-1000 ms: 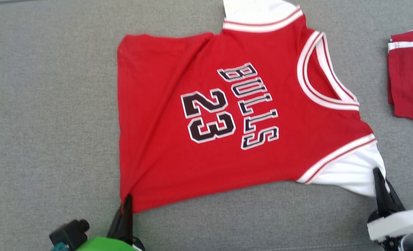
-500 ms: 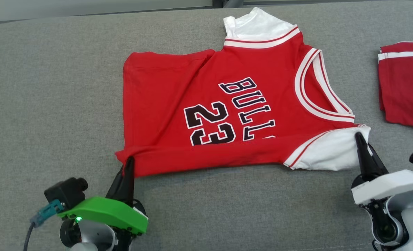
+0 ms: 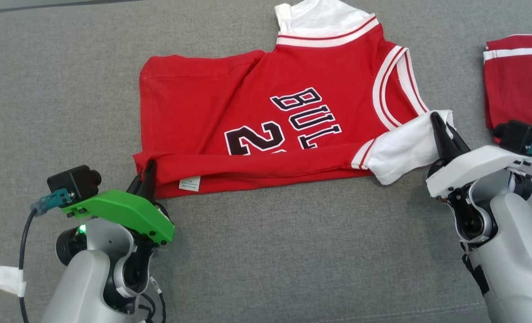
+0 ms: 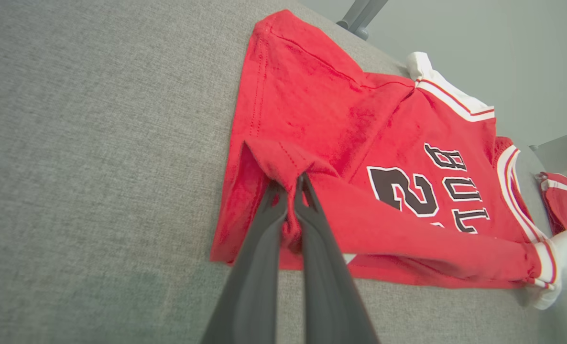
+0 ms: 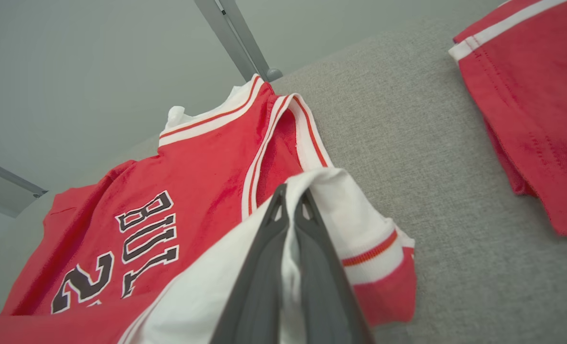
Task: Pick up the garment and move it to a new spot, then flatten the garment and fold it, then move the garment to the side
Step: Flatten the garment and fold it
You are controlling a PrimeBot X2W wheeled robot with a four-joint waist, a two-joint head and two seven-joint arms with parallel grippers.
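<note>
Two grips hold: left gripper (image 3: 150,169) fingers clamped on the hem corner of the jersey (image 3: 248,85), its long axis left-right across the worktop (image 3: 293,251); right gripper (image 3: 437,121) fingers clamped on its white sleeve; far edge lies straight beyond both.

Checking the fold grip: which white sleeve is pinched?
The near sleeve, clamped in the right pincer; the far sleeve lies free at the jersey's opposite edge, untouched.

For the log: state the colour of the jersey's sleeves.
White sleeves, red-and-white striped trim; right wrist view best.
</note>
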